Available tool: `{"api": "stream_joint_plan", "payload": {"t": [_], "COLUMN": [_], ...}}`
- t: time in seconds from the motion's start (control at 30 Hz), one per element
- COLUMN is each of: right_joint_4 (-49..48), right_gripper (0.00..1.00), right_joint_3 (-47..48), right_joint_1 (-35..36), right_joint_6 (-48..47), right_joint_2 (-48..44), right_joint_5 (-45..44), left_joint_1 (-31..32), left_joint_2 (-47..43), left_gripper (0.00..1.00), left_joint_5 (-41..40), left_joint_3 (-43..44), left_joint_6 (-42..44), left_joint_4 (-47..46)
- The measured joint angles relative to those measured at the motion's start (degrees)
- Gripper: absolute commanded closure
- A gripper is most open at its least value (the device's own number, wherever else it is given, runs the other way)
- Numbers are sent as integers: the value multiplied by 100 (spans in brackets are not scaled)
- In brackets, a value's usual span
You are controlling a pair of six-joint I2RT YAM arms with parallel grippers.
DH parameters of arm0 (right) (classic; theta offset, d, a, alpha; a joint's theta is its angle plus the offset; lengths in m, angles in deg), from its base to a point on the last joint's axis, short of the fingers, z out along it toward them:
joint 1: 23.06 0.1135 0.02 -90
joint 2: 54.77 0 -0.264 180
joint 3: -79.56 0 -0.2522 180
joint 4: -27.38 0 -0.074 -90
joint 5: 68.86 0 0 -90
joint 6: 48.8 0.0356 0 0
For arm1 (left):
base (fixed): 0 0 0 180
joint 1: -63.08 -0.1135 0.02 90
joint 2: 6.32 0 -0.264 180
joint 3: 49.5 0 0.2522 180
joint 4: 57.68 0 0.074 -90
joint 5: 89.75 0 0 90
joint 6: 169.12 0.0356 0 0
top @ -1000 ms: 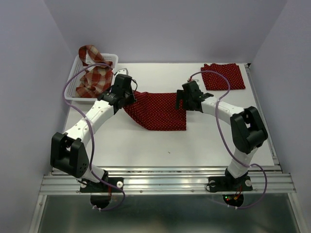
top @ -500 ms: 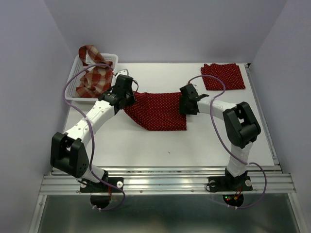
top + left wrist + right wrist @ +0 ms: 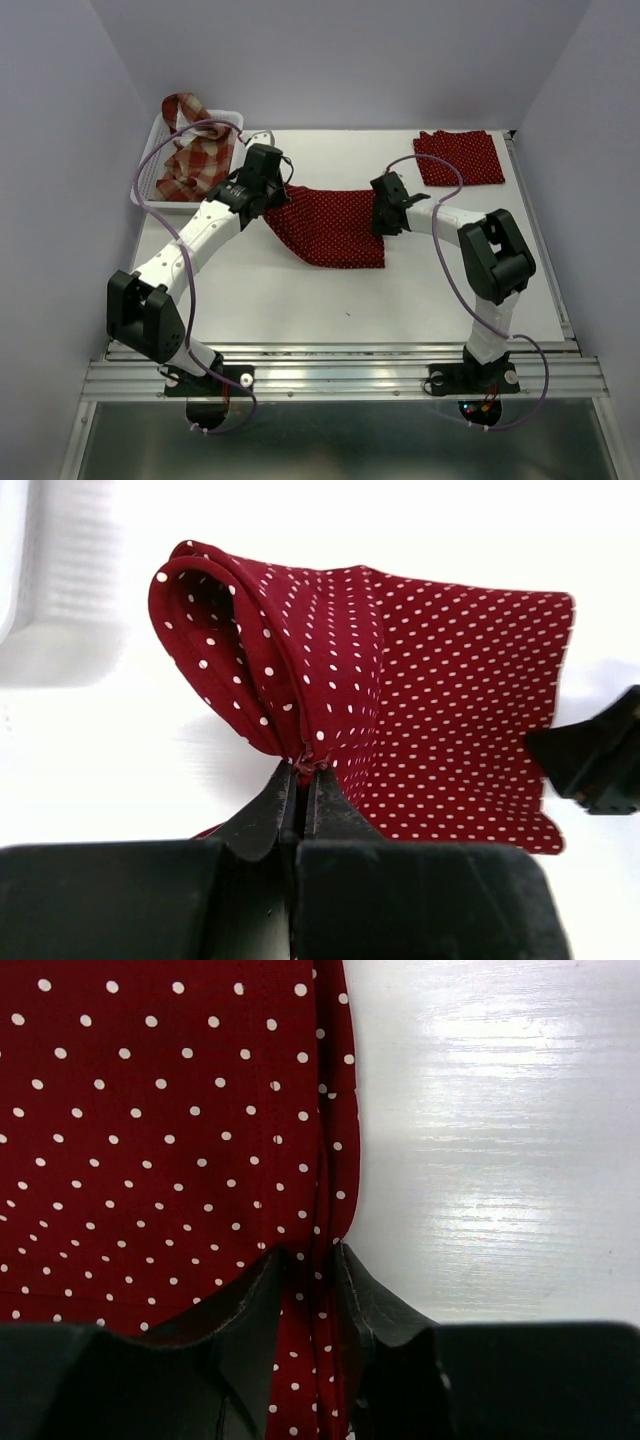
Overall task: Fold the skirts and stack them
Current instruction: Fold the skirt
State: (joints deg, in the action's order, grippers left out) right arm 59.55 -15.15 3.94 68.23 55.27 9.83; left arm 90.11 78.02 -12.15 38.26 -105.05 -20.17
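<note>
Currently a fold seems under way. The left gripper (image 3: 305,772) is pressed together on the raised left edge of the dotted red skirt (image 3: 335,228), which lies mid-table (image 3: 300,295). The right gripper (image 3: 310,1255) straddles its right hem, jaws narrowly apart; whether it has a firm pinch cannot be told. Next, the left edge likely needs carrying over to the right. A folded dotted skirt (image 3: 460,158) lies far right, and the plaid skirt (image 3: 185,165) sits in the basket (image 3: 143,185). No writing is readable.

No readable text, label, brand, number or sign shows in any view.
</note>
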Motion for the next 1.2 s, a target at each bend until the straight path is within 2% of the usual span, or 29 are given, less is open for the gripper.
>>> {"api": "stream_joint_plan", "payload": {"t": [0.23, 0.73, 1.2], "right_joint_4": [-87, -227, -612], "right_gripper": [68, 68, 69], "right_joint_3": [-46, -153, -492], "right_joint_1": [-15, -146, -463], "right_joint_6": [-2, -46, -131], "right_joint_2": [-9, -63, -216], "right_joint_5": [247, 595, 1298], "left_joint_1": [433, 1261, 1659], "left_joint_2": [426, 2079, 3042], "left_gripper": [100, 100, 100], "left_joint_5": [-37, 22, 356], "left_joint_3": [595, 2063, 3027], "left_joint_6": [-2, -2, -4], "left_joint_4": [39, 354, 492]}}
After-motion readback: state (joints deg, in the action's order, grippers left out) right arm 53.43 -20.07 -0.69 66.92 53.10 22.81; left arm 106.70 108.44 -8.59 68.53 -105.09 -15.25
